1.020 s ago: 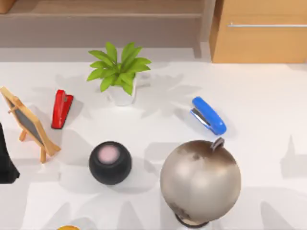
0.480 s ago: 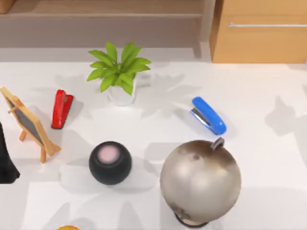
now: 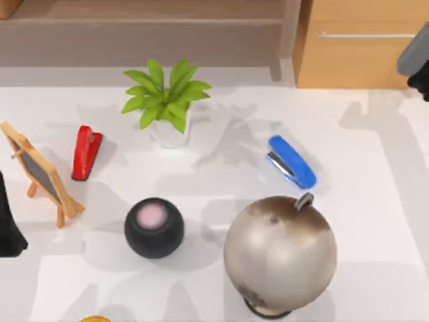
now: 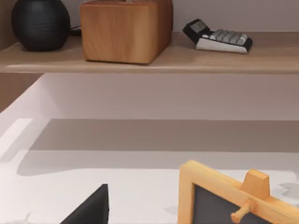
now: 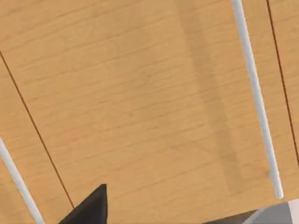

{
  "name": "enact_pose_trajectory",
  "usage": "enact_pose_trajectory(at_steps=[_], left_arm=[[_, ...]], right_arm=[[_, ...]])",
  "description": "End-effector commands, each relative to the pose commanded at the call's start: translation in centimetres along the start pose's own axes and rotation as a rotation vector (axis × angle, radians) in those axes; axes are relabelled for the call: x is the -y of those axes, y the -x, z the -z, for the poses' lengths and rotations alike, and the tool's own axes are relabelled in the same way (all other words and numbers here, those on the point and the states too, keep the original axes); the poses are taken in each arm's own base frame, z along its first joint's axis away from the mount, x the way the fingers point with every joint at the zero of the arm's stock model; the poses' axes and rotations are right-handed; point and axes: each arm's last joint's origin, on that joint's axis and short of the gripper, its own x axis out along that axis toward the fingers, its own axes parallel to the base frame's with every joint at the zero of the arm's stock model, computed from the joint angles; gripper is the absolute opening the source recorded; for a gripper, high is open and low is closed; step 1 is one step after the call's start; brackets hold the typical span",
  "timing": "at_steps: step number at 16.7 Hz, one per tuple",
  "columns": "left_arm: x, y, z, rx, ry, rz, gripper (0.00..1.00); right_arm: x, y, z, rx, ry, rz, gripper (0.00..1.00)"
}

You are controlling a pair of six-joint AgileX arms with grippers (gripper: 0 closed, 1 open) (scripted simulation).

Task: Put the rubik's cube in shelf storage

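Showing the table from above: plant, red stapler, blue stapler, black ball speaker, globe and small easel chalkboard. The shelf storage runs along the table's far edge at the left, beside the orange-tan drawer cabinet with its metal handle. I cannot find the rubik's cube among these things, so I cannot say where it lies. My right tool is at the top view's right edge, over the cabinet; its wrist view faces the cabinet's wood front, and I cannot tell how its fingers stand or whether they hold anything. My left arm sits at the table's left edge beside the chalkboard; its wrist view looks into the shelf recess, under a board carrying a dark ball, a wooden box and a calculator. I cannot tell its tool's state either. To do this step well, I judge that I should first confirm the cube's place, then steer left, off the cabinet and toward the recess, passing clear of the plant.
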Motion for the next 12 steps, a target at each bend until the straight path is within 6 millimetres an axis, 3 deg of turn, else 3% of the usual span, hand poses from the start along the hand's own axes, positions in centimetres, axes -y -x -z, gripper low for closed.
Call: enact_pose_trajectory(at_steps=[5, 9, 12], left_arm=[[0.0, 0.0, 0.0, 0.0, 0.0, 0.0, 1.0], [0.0, 0.0, 0.0, 0.0, 0.0, 0.0, 1.0], [0.0, 0.0, 0.0, 0.0, 0.0, 0.0, 1.0]], right_arm=[[-6.4, -4.9, 0.1, -0.022, 0.201, 0.0, 1.0], [-10.5, -6.5, 0.3, -0.045, 0.286, -0.002, 1.0], [-12.0, -6.9, 0.5, -0.056, 0.312, -0.004, 1.0]])
